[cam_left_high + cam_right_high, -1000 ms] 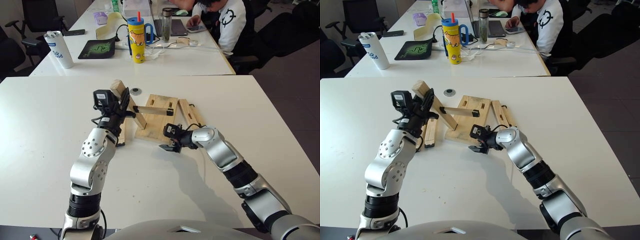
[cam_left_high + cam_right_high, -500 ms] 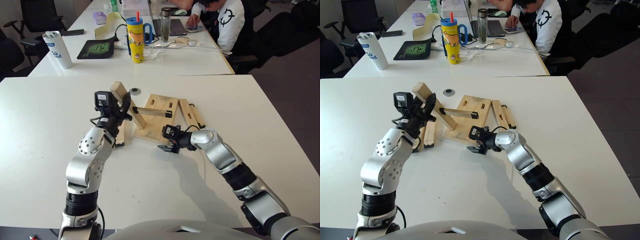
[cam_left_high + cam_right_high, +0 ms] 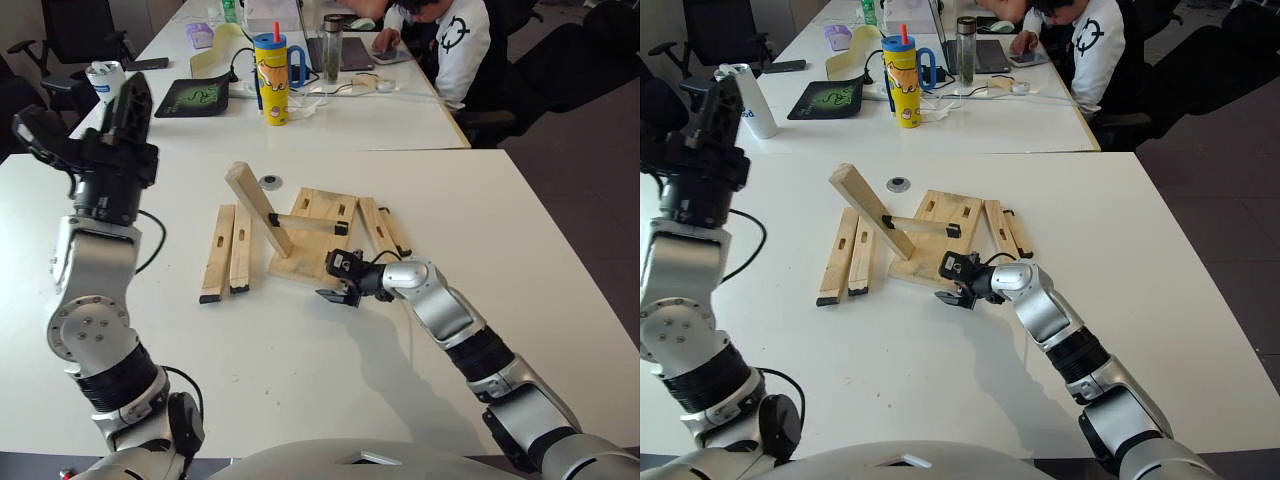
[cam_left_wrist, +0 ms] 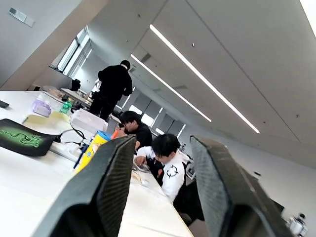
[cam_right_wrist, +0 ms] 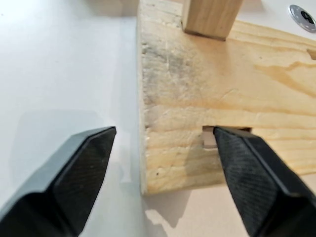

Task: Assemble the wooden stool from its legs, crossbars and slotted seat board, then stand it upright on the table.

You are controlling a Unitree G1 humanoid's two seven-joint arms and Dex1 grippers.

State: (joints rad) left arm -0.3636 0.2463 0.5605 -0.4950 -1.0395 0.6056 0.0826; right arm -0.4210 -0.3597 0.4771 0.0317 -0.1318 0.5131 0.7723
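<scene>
The slotted seat board (image 3: 318, 240) lies flat mid-table. One leg (image 3: 258, 208) stands tilted in its left side, and a crossbar (image 3: 305, 223) runs from that leg across the board. Two more legs (image 3: 215, 252) (image 3: 240, 248) lie side by side left of the board. Further wooden pieces (image 3: 372, 225) (image 3: 396, 232) lie along its right edge. My right gripper (image 3: 335, 285) is open at the board's near corner, its fingers either side of the board's edge (image 5: 148, 148). My left gripper (image 3: 85, 120) is raised high at the far left, open and holding nothing, with the room between its fingers (image 4: 111, 192).
A round metal grommet (image 3: 270, 182) sits in the table behind the leg. On the far table stand a yellow cup (image 3: 272, 80), a white tumbler (image 3: 103, 72) and a dark mouse pad (image 3: 195, 95). Bare table (image 3: 330, 380) lies in front of the board.
My left gripper has let go of the tilted leg and swung up and away to the far left. The leg stays standing in the board. The right gripper has held its place.
</scene>
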